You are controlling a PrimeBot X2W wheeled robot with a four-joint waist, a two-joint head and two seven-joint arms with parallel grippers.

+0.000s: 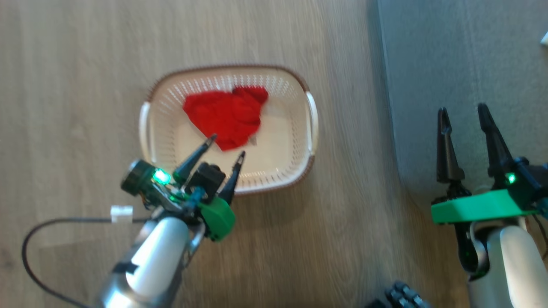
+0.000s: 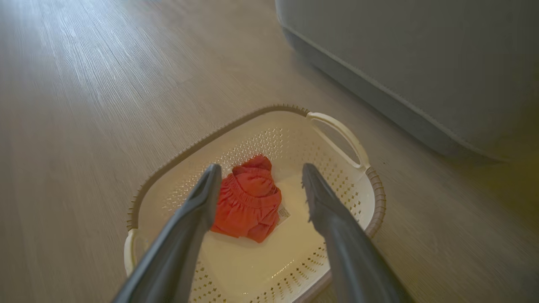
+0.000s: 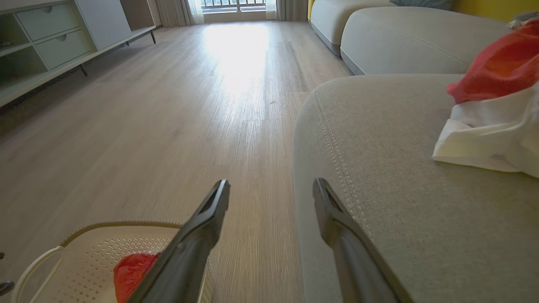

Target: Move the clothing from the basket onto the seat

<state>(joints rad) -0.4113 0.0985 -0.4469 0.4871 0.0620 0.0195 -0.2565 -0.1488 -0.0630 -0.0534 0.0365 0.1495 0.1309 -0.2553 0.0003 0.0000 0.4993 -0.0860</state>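
left claw (image 1: 227, 145), fingers apart, hovers at 7 o'clock of the basket (image 1: 278, 182); best drop onto the bunched shorts (image 1: 227, 113); right claw (image 1: 462, 109) gapes idle.

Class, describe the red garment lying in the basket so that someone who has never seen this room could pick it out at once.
Find the big grey seat on the wood floor; beside it stands a cream perforated basket. Inside lies a crumpled red garment with a gathered elastic waist, showing only red, unlike the red-and-white clothing on the seat.
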